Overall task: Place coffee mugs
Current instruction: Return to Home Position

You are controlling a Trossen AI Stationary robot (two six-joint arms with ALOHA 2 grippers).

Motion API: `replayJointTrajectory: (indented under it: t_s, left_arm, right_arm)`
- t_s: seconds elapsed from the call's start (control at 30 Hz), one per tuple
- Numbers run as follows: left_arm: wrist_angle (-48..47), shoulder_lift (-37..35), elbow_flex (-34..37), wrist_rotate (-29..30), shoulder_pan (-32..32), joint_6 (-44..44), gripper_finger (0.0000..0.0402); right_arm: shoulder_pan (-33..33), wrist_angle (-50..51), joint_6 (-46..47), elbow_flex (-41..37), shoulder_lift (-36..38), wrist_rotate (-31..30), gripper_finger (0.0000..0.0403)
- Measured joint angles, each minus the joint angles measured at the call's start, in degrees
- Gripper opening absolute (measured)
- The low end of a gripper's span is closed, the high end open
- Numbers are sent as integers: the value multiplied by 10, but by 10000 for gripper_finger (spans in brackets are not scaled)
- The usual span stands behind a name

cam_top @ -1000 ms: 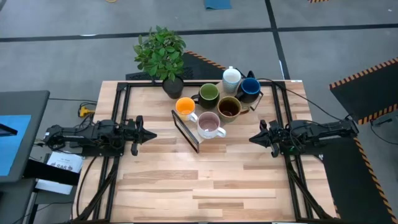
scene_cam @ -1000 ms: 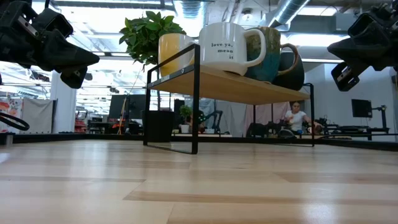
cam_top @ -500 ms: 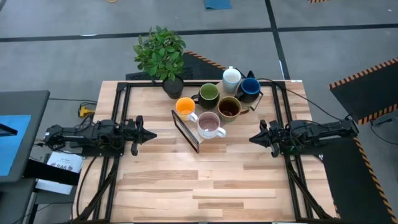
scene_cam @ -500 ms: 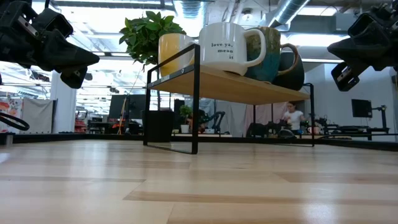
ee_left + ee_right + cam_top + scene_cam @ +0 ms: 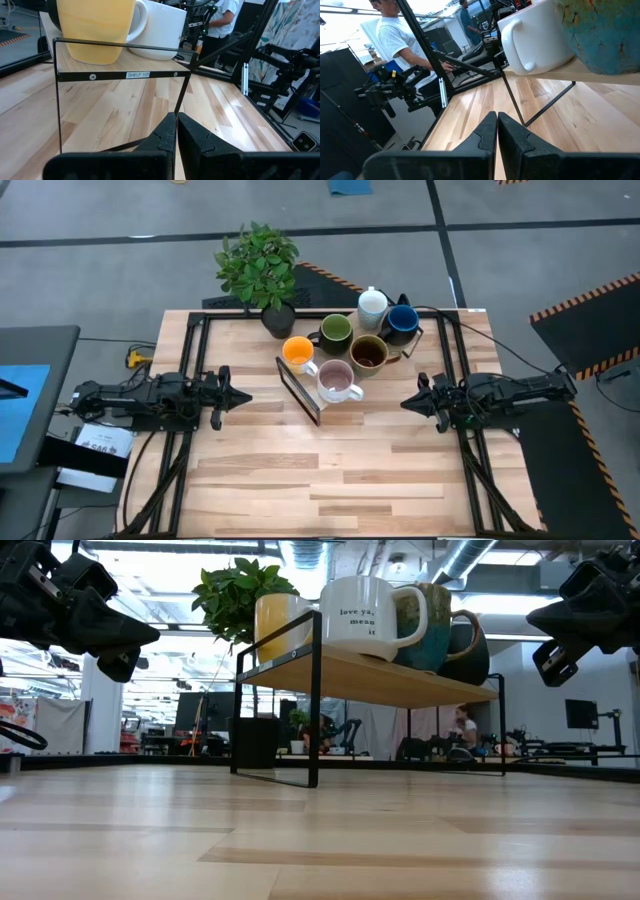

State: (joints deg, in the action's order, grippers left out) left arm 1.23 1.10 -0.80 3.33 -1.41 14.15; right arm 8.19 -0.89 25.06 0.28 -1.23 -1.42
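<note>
Six mugs stand by their bases on a low wooden shelf with a black wire frame [image 5: 300, 392] at the table's far middle: orange [image 5: 297, 352], pale pink with dark inside [image 5: 335, 380], brown-olive [image 5: 368, 353], dark green [image 5: 335, 330], white [image 5: 372, 304], dark blue [image 5: 402, 320]. In the low view the orange mug [image 5: 280, 625] and the pink mug [image 5: 365, 615] stand on the shelf board. My left gripper [image 5: 245, 396] hovers shut at the table's left, pointing at the shelf. My right gripper [image 5: 405, 404] hovers shut at the table's right, pointing left.
A dark pot with a green plant [image 5: 262, 270] stands at the table's far edge, left of the mugs. Bare wood table [image 5: 330, 470] stretches across the near half. A person [image 5: 400, 37] stands beyond the table in the right wrist view. Black frame rails [image 5: 190, 360] run along both sides.
</note>
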Motion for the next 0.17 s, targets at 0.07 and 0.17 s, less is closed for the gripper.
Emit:
replayJointTrajectory:
  t_s: [0.07, 0.17]
  left_arm:
    - [0, 0, 0, 0, 0, 0, 0]
    - [0, 0, 0, 0, 0, 0, 0]
  right_arm:
    - [0, 0, 0, 0, 0, 0, 43]
    - [0, 0, 0, 0, 0, 0, 43]
